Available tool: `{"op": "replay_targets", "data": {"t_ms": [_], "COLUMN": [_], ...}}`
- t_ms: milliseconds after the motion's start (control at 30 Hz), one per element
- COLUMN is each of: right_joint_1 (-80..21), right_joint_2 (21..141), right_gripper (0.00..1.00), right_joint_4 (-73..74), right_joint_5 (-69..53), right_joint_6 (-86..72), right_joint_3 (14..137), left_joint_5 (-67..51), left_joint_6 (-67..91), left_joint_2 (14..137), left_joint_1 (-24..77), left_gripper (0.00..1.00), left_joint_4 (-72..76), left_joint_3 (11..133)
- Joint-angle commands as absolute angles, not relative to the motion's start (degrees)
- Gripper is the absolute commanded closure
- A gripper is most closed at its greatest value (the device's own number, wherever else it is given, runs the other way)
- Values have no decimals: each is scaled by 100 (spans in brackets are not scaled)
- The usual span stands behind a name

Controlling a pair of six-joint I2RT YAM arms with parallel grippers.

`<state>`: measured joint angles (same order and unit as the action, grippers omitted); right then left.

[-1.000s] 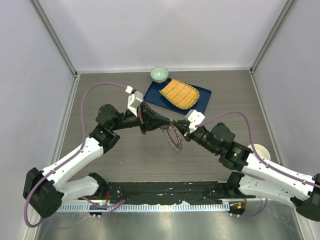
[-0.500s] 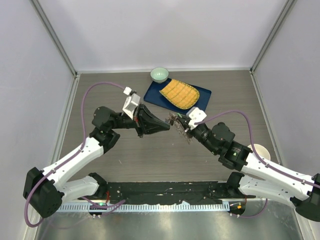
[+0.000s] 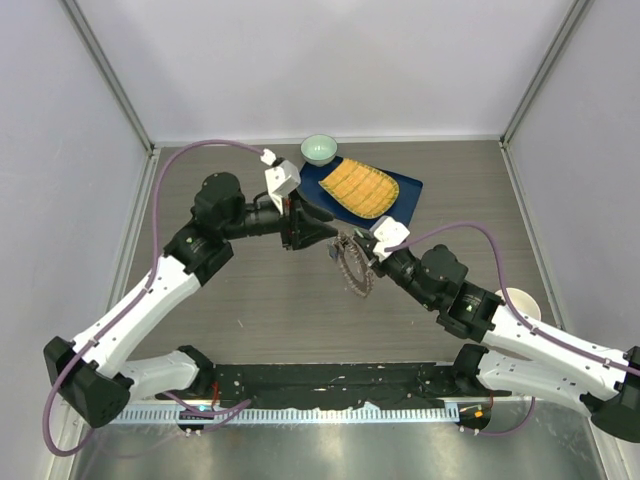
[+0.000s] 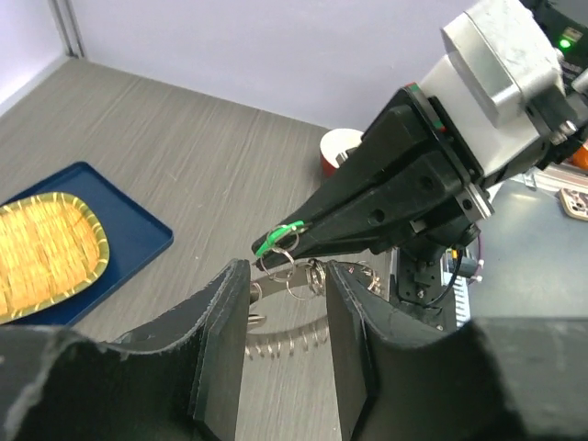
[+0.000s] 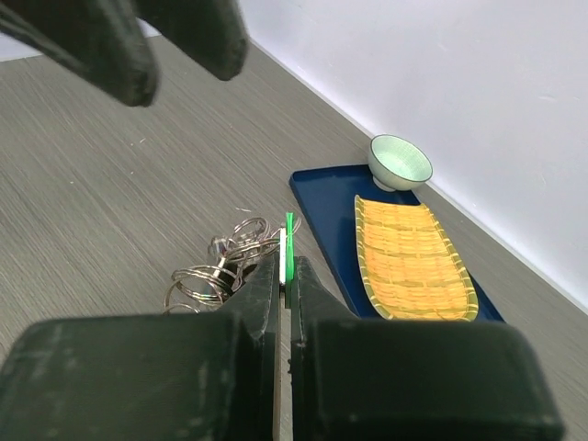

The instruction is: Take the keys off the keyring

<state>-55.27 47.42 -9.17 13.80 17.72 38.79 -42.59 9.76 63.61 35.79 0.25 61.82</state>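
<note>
Left wrist view: the black left gripper, jaws half apart and empty, brackets the large thin metal keyring of small silvery keys, which hangs clamped in the black right gripper. Next, probably, it pinches one key.

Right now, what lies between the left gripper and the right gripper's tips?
Only the keyring: its small loops hang by a green tab pinched in the shut right gripper, just ahead of the open left gripper. The left wrist view shows it.
</note>
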Motion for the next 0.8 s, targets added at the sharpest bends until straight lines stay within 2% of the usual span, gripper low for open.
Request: {"op": "replay_targets", "data": {"t_ms": [0,233,500,767], "right_joint_1": [-5520,-5528,-5537,-5520], "right_joint_2": [4790,4834,4825,4816], "right_gripper": [99,99,99,99], "right_joint_4": [-1353,-1371,-1389,-1406], "right_joint_5": [1345,1345,1380,1327], "right_joint_6": [1767,1740,1749,1714], "right_joint_3": [4254,4263,4271,4280], "left_joint_5": [-4367,-3903,-3911,-3841], "left_joint_6": [922,1116,1915,1819], "left_joint_2": [6819,7004,7163,7295], "left_joint_1": [3559,3981,4052,4052], "left_gripper": [59,60,64,65], "left_joint_4": [-923,-844,-352,-237], "left_joint_3": [6750,6794,6689,6688]}}
